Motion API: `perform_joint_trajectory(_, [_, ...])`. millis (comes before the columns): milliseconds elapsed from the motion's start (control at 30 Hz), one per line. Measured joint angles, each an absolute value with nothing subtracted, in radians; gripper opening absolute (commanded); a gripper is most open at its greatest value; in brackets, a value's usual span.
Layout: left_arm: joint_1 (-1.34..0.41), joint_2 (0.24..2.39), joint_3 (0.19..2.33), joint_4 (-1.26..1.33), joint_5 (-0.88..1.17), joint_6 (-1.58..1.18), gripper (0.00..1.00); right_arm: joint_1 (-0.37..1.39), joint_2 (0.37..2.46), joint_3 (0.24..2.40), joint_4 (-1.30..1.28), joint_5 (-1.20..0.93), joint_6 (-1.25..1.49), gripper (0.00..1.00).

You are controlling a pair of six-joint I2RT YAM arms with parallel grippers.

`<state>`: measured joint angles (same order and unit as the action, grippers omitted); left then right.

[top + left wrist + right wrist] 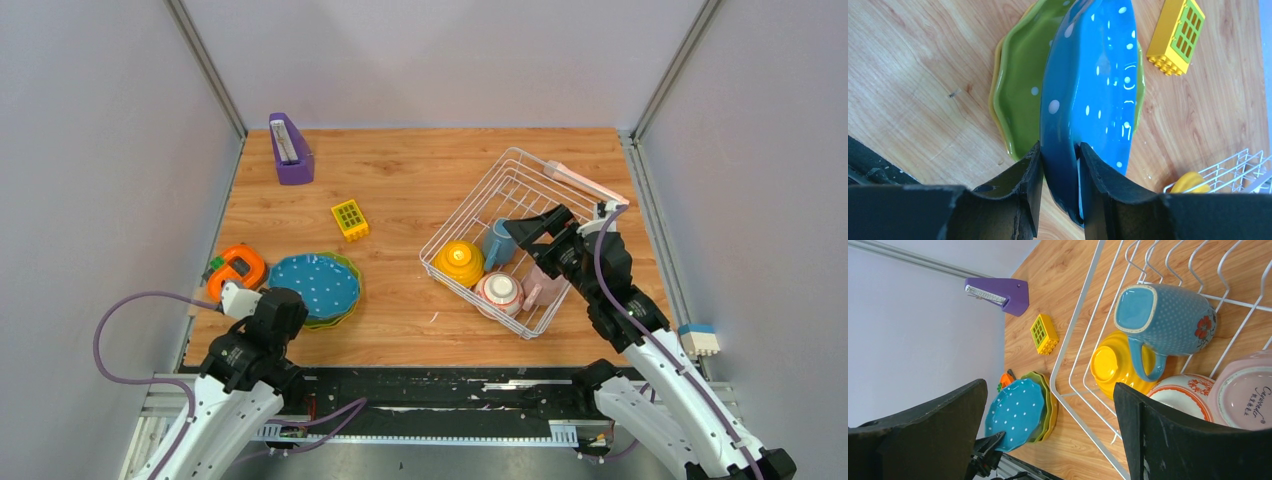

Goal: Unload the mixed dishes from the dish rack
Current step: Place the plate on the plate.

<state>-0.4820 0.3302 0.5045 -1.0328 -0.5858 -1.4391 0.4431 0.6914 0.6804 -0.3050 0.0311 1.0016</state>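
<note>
The orange round gadget (238, 268) sits at the table's (400, 180) left edge, with the purple holder (290, 150) far behind it. Just right of the gadget, the left claw (1060, 190) is clamped on the near rim of the blue plate (1093, 90). That plate lies dotted face up on the green plate (1023, 85), with a yellow plate (994, 95) edge showing beneath. The yellow grid block (1176, 36) lies beyond them.

On the table's right, the dish rack (470, 205) sits skewed, one corner toward the near edge. Inside it, the yellow-orange bowl (460, 262) rests base up. The blue mug (1168, 320) lies on its side, mouth toward the table's left, its handle over the bowl and a red flower on its wall. The red-rimmed cup (500, 292) and pink mug (1248, 400) are nearer. The pink mug has black script on its base, which I cannot read surely. The right claw (1050, 387) hangs over the rack, fingers wide apart and holding nothing.
</note>
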Motion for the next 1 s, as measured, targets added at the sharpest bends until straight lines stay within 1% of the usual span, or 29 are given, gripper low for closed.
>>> perform_joint_trajectory(33, [-0.482, 0.330, 0.496, -1.031, -0.585, -1.444, 0.40, 0.443, 0.691, 0.679, -0.305, 0.032, 1.002, 1.00])
perform_joint_trajectory(133, [-0.482, 0.330, 0.485, -1.028, -0.584, -1.452, 0.47, 0.443, 0.691, 0.676, -0.310, 0.035, 1.002, 1.00])
perform_joint_trajectory(367, [-0.482, 0.330, 0.474, -1.041, -0.584, -1.455, 0.53, 0.443, 0.690, 0.672, -0.319, 0.037, 1.005, 1.00])
perform_joint_trajectory(500, [-0.482, 0.329, 0.464, -1.050, -0.585, -1.458, 0.62, 0.443, 0.690, 0.671, -0.319, 0.038, 1.005, 1.00])
perform_joint_trajectory(567, [-0.482, 0.324, 0.464, -1.050, -0.585, -1.459, 0.68, 0.443, 0.690, 0.671, -0.319, 0.038, 1.005, 1.00])
perform_joint_trajectory(600, [-0.482, 0.322, 0.464, -1.050, -0.585, -1.459, 0.76, 0.443, 0.690, 0.671, -0.319, 0.038, 1.005, 1.00])
perform_joint_trajectory(633, [-0.482, 0.320, 0.464, -1.050, -0.586, -1.460, 0.80, 0.443, 0.690, 0.671, -0.319, 0.038, 1.005, 1.00])
perform_joint_trajectory(667, [-0.482, 0.319, 0.464, -1.051, -0.586, -1.459, 0.91, 0.443, 0.690, 0.671, -0.319, 0.038, 1.005, 1.00])
perform_joint_trajectory(700, [-0.482, 0.318, 0.464, -1.051, -0.586, -1.460, 0.98, 0.443, 0.690, 0.671, -0.319, 0.038, 1.005, 1.00])
perform_joint_trajectory(767, [-0.482, 0.316, 0.464, -1.052, -0.588, -1.461, 0.99, 0.443, 0.690, 0.671, -0.319, 0.038, 1.003, 1.00])
perform_joint_trajectory(1000, [-0.482, 0.314, 0.473, -1.069, -0.602, -1.451, 1.00, 0.443, 0.690, 0.671, -0.329, 0.043, 0.963, 1.00])
